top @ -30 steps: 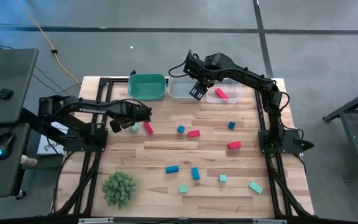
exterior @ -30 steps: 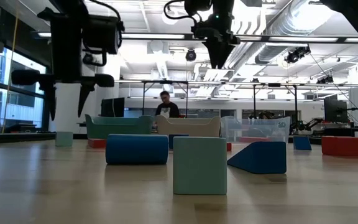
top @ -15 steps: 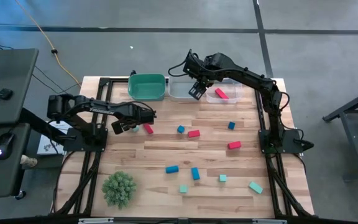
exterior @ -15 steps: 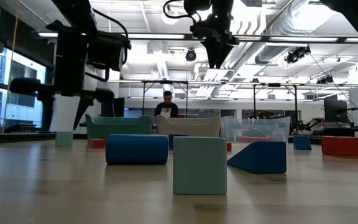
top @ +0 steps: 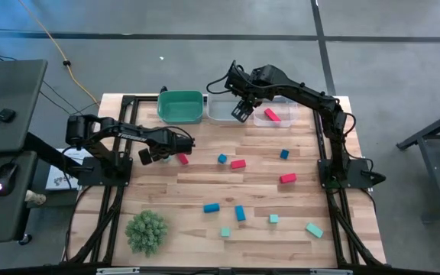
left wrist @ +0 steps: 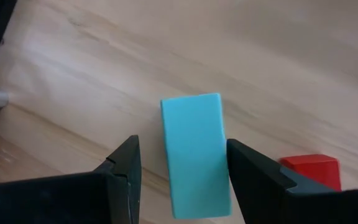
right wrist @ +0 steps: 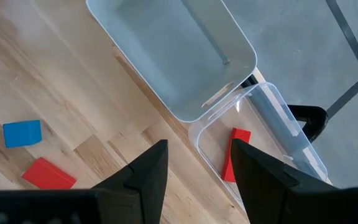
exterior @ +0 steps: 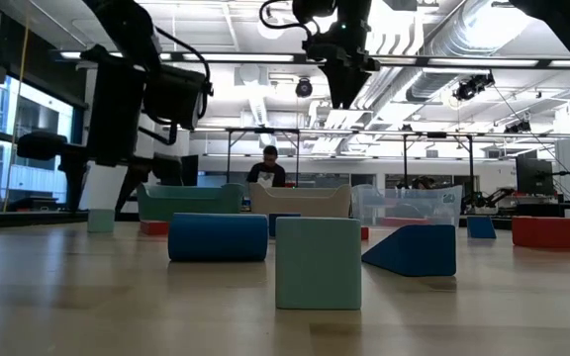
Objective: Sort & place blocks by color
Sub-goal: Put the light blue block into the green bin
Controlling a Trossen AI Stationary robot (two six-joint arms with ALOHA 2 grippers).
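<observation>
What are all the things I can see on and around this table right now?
Red blocks: four, red; three loose on the table's middle, one inside the clear bin.
Blue blocks: four, blue; two mid-table, two nearer the front edge.
Teal blocks: four, light teal; three near the front edge, one between the left arm's fingers.
Green bin: one, green; back edge.
Pale bin: one, whitish; beside the green bin.
Clear bin: one, see-through; next to the pale bin.
Plant ball: one, green, spiky; front left corner.
Person: one; in the room behind.
Left end effector: open, straddling a teal block.
Right end effector: open, above the bins.
</observation>
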